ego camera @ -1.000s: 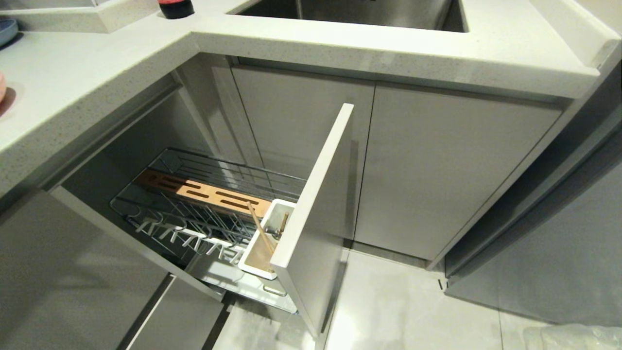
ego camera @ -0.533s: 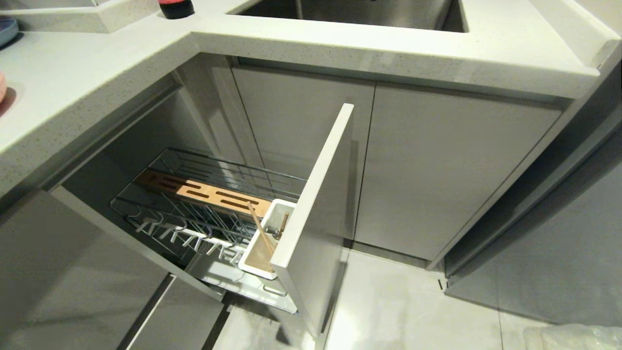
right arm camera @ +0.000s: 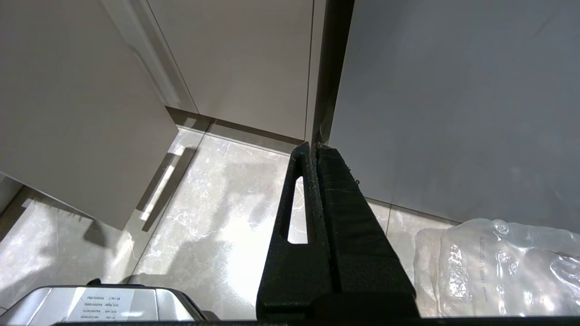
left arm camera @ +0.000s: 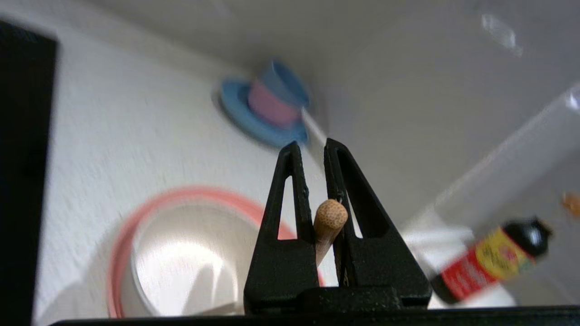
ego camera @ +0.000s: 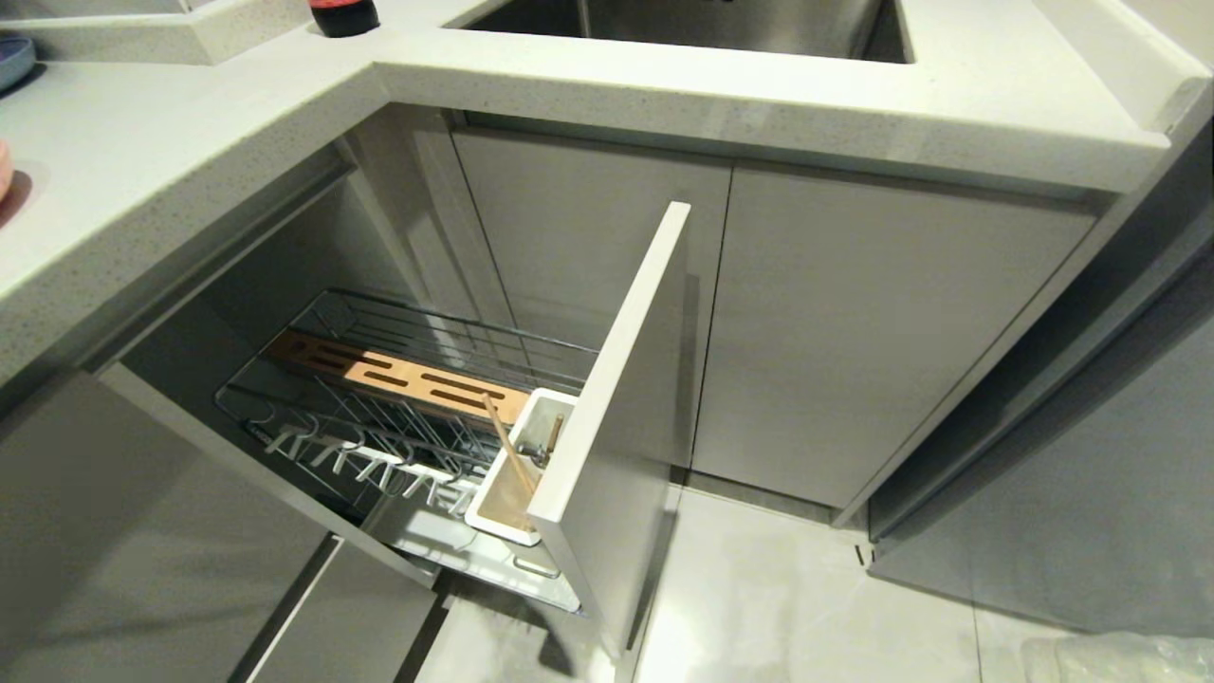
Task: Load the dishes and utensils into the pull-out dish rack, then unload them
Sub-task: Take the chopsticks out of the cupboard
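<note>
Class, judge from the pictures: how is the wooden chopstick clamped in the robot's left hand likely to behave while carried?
The chopstick looks like thin wood, so probably stiff and light. Its rounded end suggests it may pivot or slip, since the left hand pinches it at one narrow spot. Set on the counter, it would probably roll.

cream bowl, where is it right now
In the left wrist view the cream bowl sits inside the salmon-pink plate on the white countertop, beside the left pincer.
</note>
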Available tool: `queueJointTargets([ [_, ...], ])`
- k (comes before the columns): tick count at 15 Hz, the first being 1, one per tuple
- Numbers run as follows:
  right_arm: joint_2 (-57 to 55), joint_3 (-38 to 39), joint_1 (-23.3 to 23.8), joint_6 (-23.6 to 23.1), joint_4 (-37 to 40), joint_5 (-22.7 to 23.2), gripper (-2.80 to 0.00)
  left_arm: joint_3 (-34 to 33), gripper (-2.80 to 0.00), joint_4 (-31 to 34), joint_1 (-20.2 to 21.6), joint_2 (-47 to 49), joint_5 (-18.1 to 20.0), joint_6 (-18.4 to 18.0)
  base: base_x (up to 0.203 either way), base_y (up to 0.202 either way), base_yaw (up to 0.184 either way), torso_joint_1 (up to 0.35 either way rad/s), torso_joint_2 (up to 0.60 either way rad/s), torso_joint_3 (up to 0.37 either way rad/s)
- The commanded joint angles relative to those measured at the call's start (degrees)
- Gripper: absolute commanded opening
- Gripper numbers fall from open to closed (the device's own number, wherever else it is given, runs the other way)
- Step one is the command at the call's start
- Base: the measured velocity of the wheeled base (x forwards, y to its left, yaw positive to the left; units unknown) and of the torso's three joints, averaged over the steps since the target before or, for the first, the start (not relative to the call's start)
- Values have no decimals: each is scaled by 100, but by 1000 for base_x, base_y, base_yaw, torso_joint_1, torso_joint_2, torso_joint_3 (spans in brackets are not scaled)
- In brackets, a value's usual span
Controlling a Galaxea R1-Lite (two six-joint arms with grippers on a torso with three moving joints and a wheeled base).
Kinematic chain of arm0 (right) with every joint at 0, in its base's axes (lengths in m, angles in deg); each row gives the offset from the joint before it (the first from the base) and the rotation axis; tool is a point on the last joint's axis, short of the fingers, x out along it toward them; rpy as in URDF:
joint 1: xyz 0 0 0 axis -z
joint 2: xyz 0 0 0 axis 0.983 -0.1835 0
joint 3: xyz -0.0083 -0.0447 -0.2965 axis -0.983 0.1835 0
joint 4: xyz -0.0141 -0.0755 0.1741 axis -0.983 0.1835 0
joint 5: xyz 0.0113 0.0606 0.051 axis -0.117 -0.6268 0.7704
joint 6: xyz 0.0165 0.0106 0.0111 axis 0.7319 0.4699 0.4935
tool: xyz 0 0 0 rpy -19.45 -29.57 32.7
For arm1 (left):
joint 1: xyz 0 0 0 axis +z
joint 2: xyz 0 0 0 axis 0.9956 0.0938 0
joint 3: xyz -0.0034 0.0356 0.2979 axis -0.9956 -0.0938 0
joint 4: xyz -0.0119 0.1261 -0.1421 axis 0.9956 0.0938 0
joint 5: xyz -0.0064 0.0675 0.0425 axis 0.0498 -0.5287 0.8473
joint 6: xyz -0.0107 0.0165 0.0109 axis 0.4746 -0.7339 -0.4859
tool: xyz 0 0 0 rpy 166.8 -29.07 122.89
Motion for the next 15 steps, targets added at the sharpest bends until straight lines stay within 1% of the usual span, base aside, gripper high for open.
queueJointTargets([
  [1, 4, 1, -2, -2, 2, 2, -280, 28, -280, 215, 104, 64, 420, 137, 0, 0, 0, 0, 0, 0],
  [2, 4, 1, -2, -2, 2, 2, -280, 10, -280, 444, 222, 59, 726, 197, 0, 0, 0, 0, 0, 0],
  [3, 4, 1, -2, -2, 2, 2, -280, 3, -280, 523, 286, 53, 824, 247, 0, 0, 0, 0, 0, 0],
  [4, 4, 1, -2, -2, 2, 2, -280, -4, -280, 447, 336, 29, 815, 330, 0, 0, 0, 0, 0, 0],
  [5, 4, 1, -2, -2, 2, 2, -280, -10, -280, 354, 388, 10, 820, 584, 0, 0, 0, 0, 0, 0],
  [6, 4, 1, -2, -2, 2, 2, -280, -27, -280, 242, 467, -3, 831, 728, 0, 0, 0, 0, 0, 0],
  [8, 4, 1, -2, -2, 2, 2, -280, -87, -280, 119, 610, -44, 832, 778, 0, 0, 0, 0, 0, 0],
  [10, 2, 1, -2, -2, 2, 2, -280, -214, -280, -22, 634, -120, 820, 803, 0, 0, 0, 0, 0, 0],
  [11, 4, 1, -2, -2, 2, 2, -280, -247, -280, -226, 647, -159, 791, 857, 0, 0, 0, 0, 0, 0],
  [13, 4, 1, -2, -2, 2, 2, -280, -396, -280, -676, 669, -178, 614, 998, 0, 0, 0, 0, 0, 0],
  [14, 4, 1, -2, -2, 2, 2, -280, -421, -280, -796, 670, -181, 597, 1152, 0, 0, 0, 0, 0, 0],
  [15, 4, 1, -2, -2, 2, 2, -280, -426, -280, -800, 670, -171, 595, 1390, 0, 0, 0, 0, 0, 0],
])
